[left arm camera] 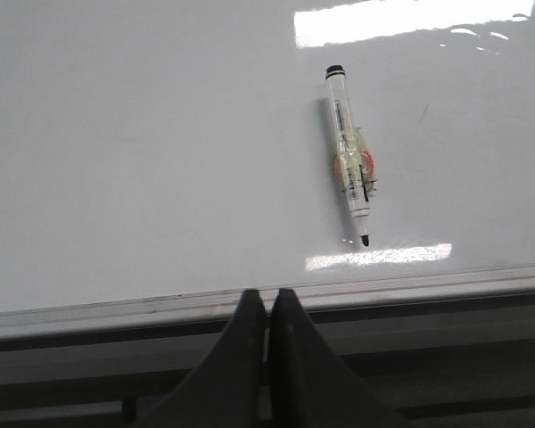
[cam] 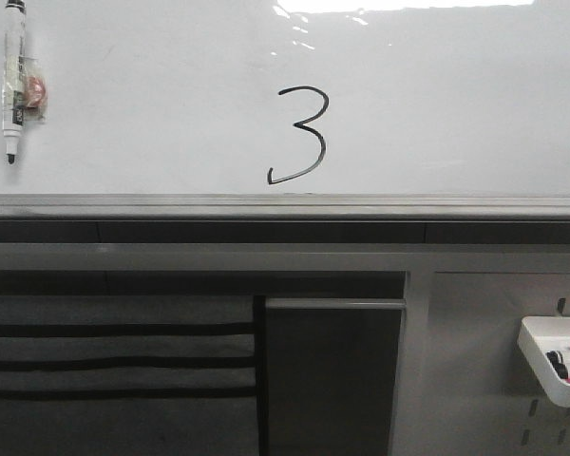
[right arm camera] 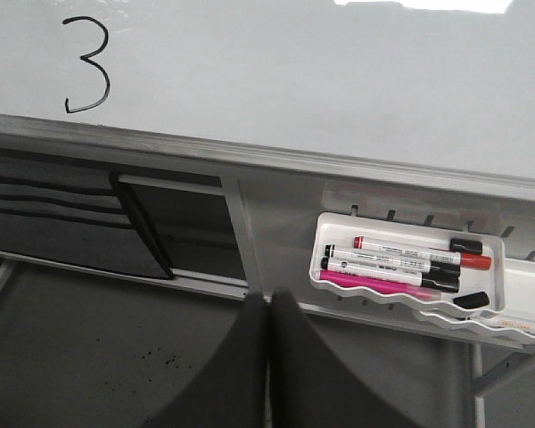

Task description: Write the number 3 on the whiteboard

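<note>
Front view shows the number 3 (cam: 298, 135) already drawn in thin black line on the whiteboard (cam: 437, 104), near the centre and just above the grey ledge (cam: 285, 206), its lower curve ending in a small hook at the left. Far to the left a marker (cam: 14, 81) hangs upright on the board, tip down and uncapped, held by a small clip; neither of my arms appears in this view. Low on the right a white tray (cam: 541, 356) of markers hangs on the grey panel. Left wrist view looks at that same hanging marker (left arm camera: 350, 154) on the board, well apart from my left gripper (left arm camera: 267, 312), whose fingers (left arm camera: 236, 357) are pressed together with nothing between them. Right wrist view takes in the digit (right arm camera: 86, 64) at the far left of the board and the tray (right arm camera: 406, 299) below the ledge to the right, holding red, black and pink markers (right arm camera: 397, 263); my right gripper (right arm camera: 267, 312) is closed too and carries nothing. I judge the writing itself done: the figure reads clearly as a three and no stroke looks missing. The pen seems parked back on the board, so as far as I can tell nothing is left except perhaps drawing my arms back to rest.
</note>
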Action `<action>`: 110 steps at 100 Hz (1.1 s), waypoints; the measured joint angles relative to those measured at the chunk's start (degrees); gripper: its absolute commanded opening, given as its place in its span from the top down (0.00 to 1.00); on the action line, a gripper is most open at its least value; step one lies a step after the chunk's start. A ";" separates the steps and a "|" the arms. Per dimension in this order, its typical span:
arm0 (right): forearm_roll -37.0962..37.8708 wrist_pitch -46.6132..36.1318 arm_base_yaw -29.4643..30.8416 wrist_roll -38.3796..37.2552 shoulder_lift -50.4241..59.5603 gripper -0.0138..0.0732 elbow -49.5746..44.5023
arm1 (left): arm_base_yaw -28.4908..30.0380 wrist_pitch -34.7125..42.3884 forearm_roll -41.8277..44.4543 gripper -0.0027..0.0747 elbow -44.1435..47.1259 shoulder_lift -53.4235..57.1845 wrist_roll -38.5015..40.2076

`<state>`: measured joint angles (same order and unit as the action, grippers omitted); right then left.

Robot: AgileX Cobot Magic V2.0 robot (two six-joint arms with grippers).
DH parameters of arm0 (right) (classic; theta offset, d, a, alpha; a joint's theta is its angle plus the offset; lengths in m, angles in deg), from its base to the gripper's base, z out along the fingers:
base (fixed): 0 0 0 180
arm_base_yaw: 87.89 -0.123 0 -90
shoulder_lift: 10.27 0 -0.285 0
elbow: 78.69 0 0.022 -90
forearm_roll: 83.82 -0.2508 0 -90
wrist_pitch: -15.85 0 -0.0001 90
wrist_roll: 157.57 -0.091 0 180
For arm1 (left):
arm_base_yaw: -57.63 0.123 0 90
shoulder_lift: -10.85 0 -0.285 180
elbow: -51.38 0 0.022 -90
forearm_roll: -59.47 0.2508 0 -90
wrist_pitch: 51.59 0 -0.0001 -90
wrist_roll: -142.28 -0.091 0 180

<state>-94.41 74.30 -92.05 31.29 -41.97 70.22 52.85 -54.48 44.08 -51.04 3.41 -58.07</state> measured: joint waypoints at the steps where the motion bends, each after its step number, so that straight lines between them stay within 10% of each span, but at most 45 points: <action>1: 0.00 0.00 0.00 0.00 0.00 0.92 0.00 | 0.00 0.00 -0.13 0.99 0.00 0.00 0.00; 50: 0.00 0.14 0.00 -0.09 0.00 0.92 0.00 | 0.00 -0.07 0.97 0.99 0.00 0.00 0.27; 74: 0.00 0.14 0.00 -0.09 0.00 0.92 0.00 | 0.00 -0.07 13.50 0.99 0.00 0.00 16.49; 110: 0.00 0.14 0.00 -0.09 0.00 0.92 0.00 | 0.00 -0.07 15.39 0.99 0.00 0.00 19.12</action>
<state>-94.41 74.44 -92.05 31.19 -41.97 70.22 52.85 -54.55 59.47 -51.04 3.41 -38.95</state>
